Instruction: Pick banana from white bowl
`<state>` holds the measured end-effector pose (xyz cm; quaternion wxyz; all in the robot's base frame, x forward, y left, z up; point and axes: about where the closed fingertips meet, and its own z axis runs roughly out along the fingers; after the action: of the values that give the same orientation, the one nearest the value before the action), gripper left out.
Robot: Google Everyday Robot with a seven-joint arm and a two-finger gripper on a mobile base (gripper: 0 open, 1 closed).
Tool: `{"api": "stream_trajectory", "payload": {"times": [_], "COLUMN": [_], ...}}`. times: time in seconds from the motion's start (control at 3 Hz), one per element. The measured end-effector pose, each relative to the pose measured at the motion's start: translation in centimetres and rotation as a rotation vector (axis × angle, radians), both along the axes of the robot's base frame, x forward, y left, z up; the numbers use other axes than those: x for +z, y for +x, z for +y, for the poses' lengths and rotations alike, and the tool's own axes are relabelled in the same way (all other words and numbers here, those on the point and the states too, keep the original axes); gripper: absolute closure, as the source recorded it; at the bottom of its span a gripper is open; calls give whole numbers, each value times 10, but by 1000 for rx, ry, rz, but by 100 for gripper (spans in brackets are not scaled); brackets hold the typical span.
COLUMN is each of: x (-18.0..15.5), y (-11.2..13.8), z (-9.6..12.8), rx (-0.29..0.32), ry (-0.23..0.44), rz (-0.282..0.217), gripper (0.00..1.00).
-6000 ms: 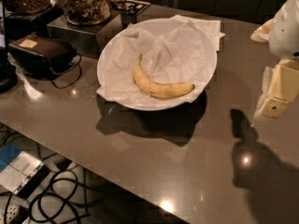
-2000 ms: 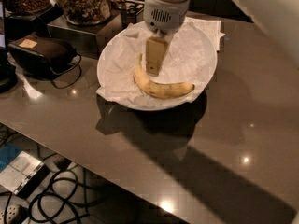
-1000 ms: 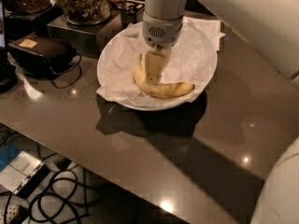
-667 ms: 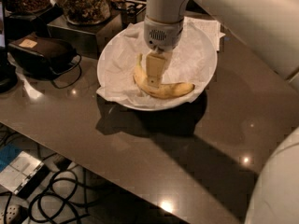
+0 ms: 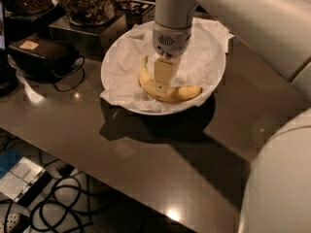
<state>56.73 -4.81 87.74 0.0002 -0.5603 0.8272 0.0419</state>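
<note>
The banana (image 5: 183, 93) lies in the white bowl (image 5: 220, 57), a little toward the bowl's near side, curved like a shallow smile with its stem end pointing to the bowl's far left. It rests on the crumpled paper (image 5: 125, 67) lining the bowl and does not look lifted.

The tool (image 5: 162, 86) is inside the bowl, pointing straight down, with its tip at the banana's left-of-middle stretch. It looks to be touching or nearly touching the fruit. Whether it has closed on the banana cannot be told from this view.

Six seconds ago the arm stood well to the right of the bowl, clear of it. Two seconds ago the tool hung over the bowl's middle, and through the last second it sank lower each time. The banana has kept the same place and the same curve throughout, so nothing has nudged it. My judgement is that the approach is still under way and the grasp is the step to come; the lift has not begun.

Beyond the bowl's far left stands a glass jar (image 5: 87, 4) of snacks. Left of the bowl sits a black device (image 5: 43, 52) on the dark surface (image 5: 160, 164). Cables (image 5: 68, 200) trail below the surface's near edge.
</note>
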Motion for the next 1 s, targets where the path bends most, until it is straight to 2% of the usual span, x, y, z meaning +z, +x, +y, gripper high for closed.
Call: {"api": "stream_trajectory", "payload": {"times": [1.0], "x": [-29], "y": [-3], "z": [-16], "rx": [-39], "ry": [34], "rz": [98], "gripper": [43]}}
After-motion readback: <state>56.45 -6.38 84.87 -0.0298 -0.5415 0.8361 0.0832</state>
